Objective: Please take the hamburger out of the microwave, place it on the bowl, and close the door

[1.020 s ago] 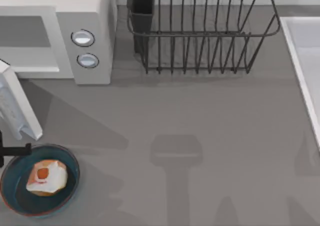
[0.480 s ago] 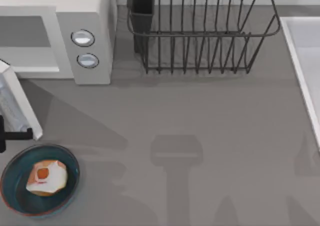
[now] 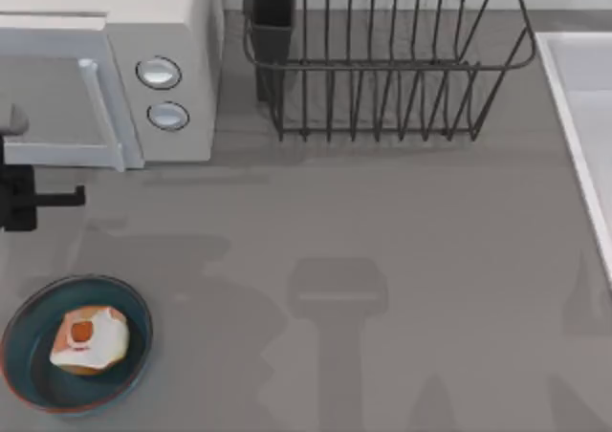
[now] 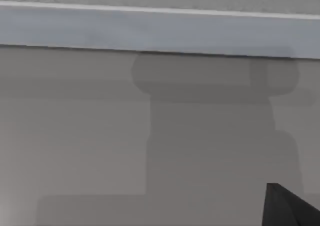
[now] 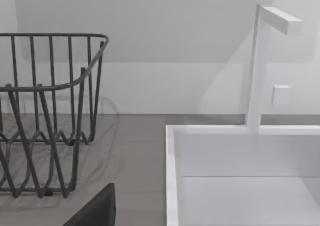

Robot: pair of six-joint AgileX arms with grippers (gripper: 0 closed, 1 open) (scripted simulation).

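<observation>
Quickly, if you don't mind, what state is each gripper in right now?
Left gripper: beside the microwave door, holding nothing; open or shut cannot be told.
Right gripper: near the dish rack; cannot be told.

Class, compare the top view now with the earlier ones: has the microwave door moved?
Yes. The door has swung from sticking out open near the bowl to lying nearly flat against the microwave front, its handle beside the knobs.
</observation>
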